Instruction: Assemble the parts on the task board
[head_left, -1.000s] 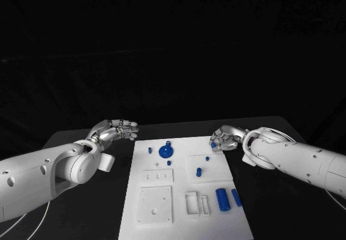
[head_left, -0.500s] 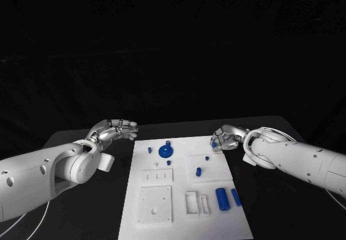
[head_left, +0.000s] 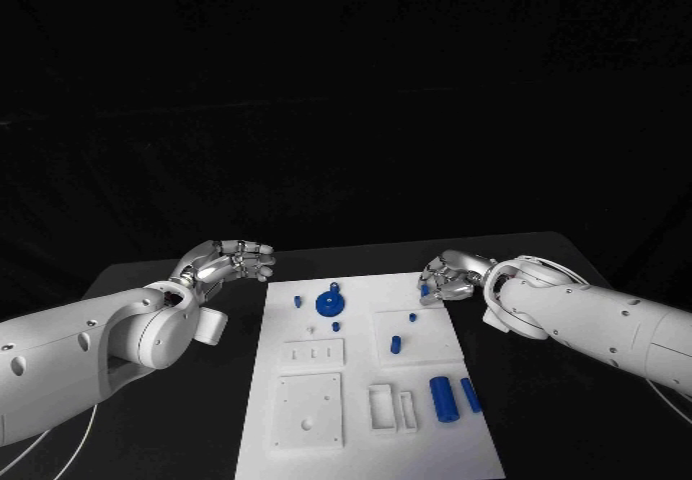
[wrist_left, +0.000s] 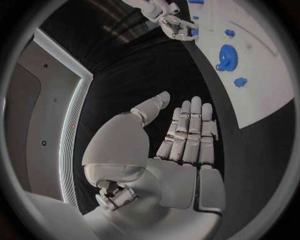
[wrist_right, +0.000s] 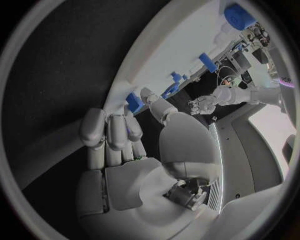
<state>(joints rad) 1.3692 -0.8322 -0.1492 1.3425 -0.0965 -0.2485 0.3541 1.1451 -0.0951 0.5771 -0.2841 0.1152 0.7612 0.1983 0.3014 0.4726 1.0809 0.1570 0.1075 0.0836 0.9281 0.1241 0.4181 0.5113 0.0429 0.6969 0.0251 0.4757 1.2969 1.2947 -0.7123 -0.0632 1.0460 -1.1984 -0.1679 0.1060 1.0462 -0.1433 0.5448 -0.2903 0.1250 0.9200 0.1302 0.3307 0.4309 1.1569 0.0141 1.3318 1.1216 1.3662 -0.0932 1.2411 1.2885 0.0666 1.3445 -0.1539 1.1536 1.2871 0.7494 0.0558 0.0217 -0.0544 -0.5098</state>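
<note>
a black table (head_left: 173, 400) carries everything, with black cloth (head_left: 346, 120) hanging behind it.

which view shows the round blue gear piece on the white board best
The head view: the round blue gear piece sits unobstructed near the far end of the white task board, seen from above. The left wrist view shows it clearly too, but bent by the fisheye. In the right wrist view, several blue pieces appear; I cannot tell which is the gear.
</note>
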